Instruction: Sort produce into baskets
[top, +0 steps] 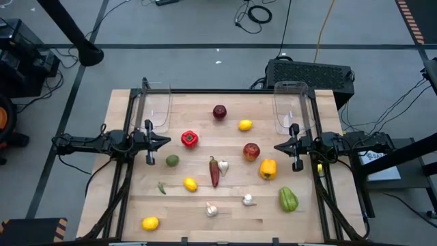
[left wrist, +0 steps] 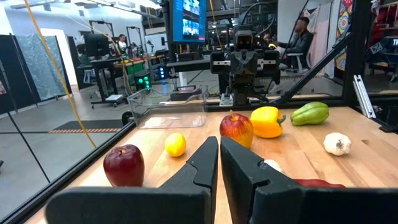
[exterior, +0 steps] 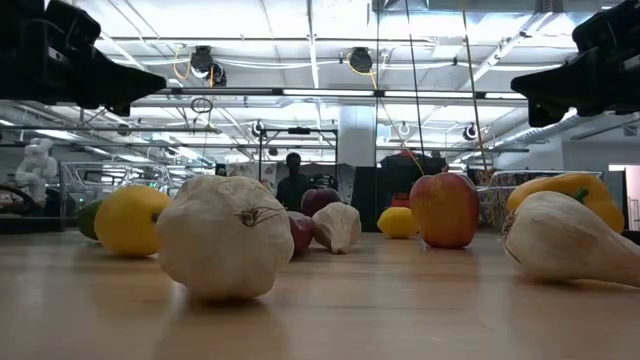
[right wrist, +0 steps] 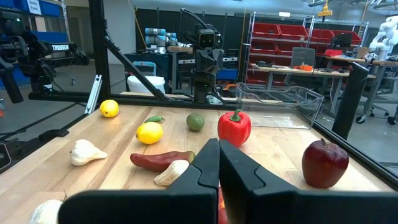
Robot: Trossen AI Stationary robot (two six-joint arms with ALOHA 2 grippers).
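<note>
Room: we look across a lab with shelving, screens and seated people beyond the wooden table (top: 136,205).
Baskets: two clear bins stand at the far corners, the left basket (top: 156,106) and the right basket (top: 292,104); both look empty, so we judge the sorting not yet begun.
Arms: each reaches in from its own side at mid-table, facing the other, which we read as a waiting pose.
Left gripper (top: 166,141): fingers closed with a hairline gap, holding nothing, raised off the table just beside the red bell pepper (top: 190,139).
Right gripper (top: 278,146): fingers pressed together, holding nothing, near the red apple (top: 251,152).
Produce: all of it lies loose on the boards between the arms, none in a bin: green pepper (top: 288,199), yellow pepper (top: 268,169), dark apple (top: 219,112), lime (top: 172,160), red chili (top: 214,171), far lemon (top: 245,125), middle lemon (top: 190,184), near lemon (top: 150,223).
Smallest: three garlic bulbs, two in the near part of the table.
High view only: the whole layout and both bins at once.
Low view only: a garlic bulb (exterior: 225,238) looms closest, hiding the pieces behind; no bin shows clearly.
Wrist views only: the closed fingers up close, and the opposite arm across the table.
</note>
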